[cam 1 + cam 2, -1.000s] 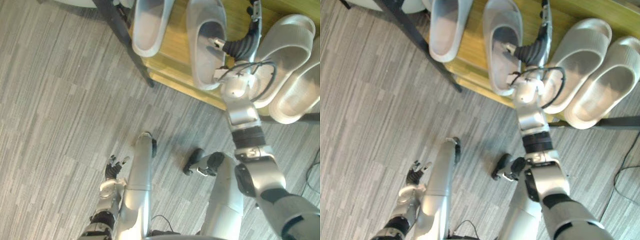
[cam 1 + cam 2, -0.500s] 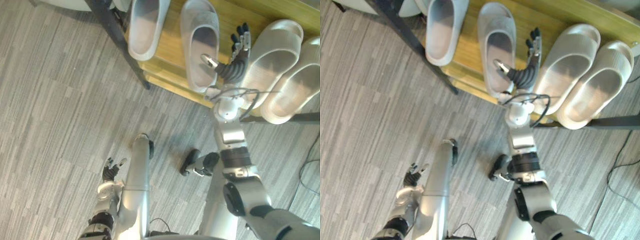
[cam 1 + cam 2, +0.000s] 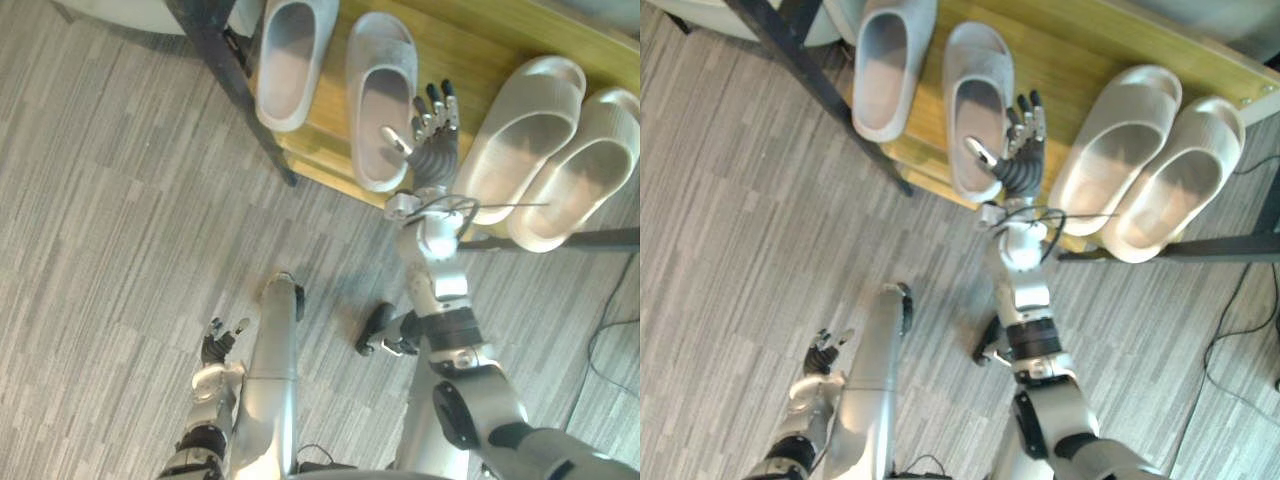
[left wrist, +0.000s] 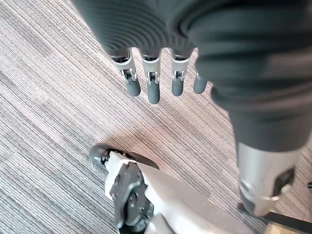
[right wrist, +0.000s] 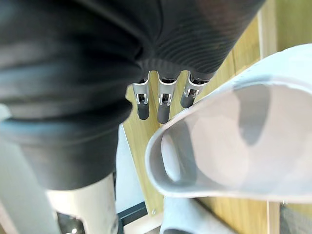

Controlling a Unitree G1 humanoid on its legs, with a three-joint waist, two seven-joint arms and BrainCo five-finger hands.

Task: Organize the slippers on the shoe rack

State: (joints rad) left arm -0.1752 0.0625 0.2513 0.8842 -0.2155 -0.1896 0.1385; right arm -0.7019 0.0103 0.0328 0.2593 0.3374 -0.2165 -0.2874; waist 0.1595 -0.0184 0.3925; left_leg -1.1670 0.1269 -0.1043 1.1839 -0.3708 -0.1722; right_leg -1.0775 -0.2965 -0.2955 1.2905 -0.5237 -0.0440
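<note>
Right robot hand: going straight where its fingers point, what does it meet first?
The right robot hand would probably meet the bare yellow wooden shelf between a grey slipper and a cream ribbed slipper; depth unclear.

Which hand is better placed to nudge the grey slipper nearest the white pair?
Right. The right hand is open above the wooden shelf, directly beside that grey slipper. The left hand hangs low over the carpet, well away from the shelf.
</note>
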